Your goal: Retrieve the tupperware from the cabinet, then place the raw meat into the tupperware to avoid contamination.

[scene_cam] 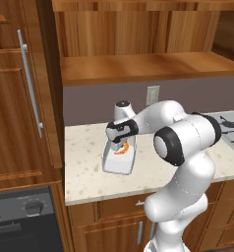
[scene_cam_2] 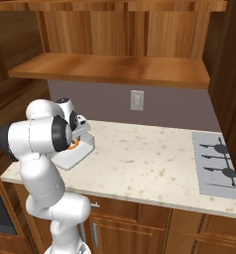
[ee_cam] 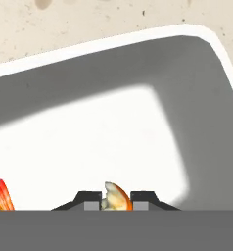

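Note:
The white tupperware (scene_cam: pixel 118 166) (scene_cam_2: pixel 74 157) lies on the speckled counter (scene_cam: pixel 84 172) near its left end. My gripper (scene_cam: pixel 120 145) (ee_cam: pixel 116 203) hangs just above the tray's floor (ee_cam: pixel 113 127), shut on the raw meat (scene_cam: pixel 122 149) (scene_cam_2: pixel 75 144) (ee_cam: pixel 116 197), a small orange curved piece pinched between the dark fingertips (ee_cam: pixel 91 201). Its orange tail (ee_cam: pixel 1 195) pokes out at the lower left of the hand view. Above the counter the cabinet (scene_cam: pixel 138 66) (scene_cam_2: pixel 110 69) stands open, its lighter wood shelf bare.
A stove top (scene_cam_2: pixel 216 166) (scene_cam: pixel 232 130) sits at the counter's right end. A wall outlet (scene_cam: pixel 153 94) (scene_cam_2: pixel 137 100) is on the grey backsplash. A tall wood door with a silver bar handle (scene_cam: pixel 30 83) and an oven (scene_cam: pixel 20 216) stand to the left.

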